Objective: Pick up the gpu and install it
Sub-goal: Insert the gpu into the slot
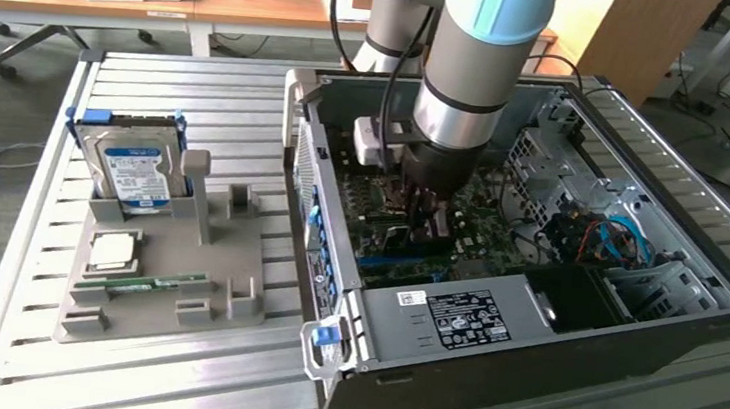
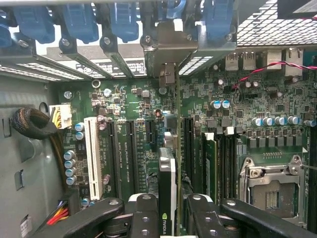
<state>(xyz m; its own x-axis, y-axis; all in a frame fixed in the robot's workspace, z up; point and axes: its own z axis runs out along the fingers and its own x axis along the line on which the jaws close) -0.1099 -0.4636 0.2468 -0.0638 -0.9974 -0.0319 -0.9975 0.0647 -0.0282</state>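
Arm [image 1: 466, 64] reaches straight down from above into the open case [image 1: 675, 325], its grey tube and blue joint cap nearly vertical, wrist pointing at the board [image 2: 133, 104]. A white camera block [image 1: 368, 140] sits on the wrist at the exterior view's left. The gripper [image 1: 420, 215] is low inside the case, just above the board's slots.

In the wrist view the two black fingers [image 2: 143, 213] stand on either side of the gpu [image 2: 167, 193], partly closed and pressing its faces, so the card is clamped between them. The gpu is held on edge, thin side toward the camera, with its black cooler on one face and the green edge beside it. Its silver bracket [image 2: 168, 52] is at the case's rear wall, among the blue slot clips [image 2: 121, 20]. The card runs in line with the long black slots [image 2: 131, 148]; whether its lower edge is seated in one I cannot tell.

Outside the case, on the slatted table [image 1: 175, 86], a grey holder [image 1: 163, 286] carries a hard drive [image 1: 134, 172] standing upright, and a RAM stick [image 1: 143, 286] standing on its long edge.
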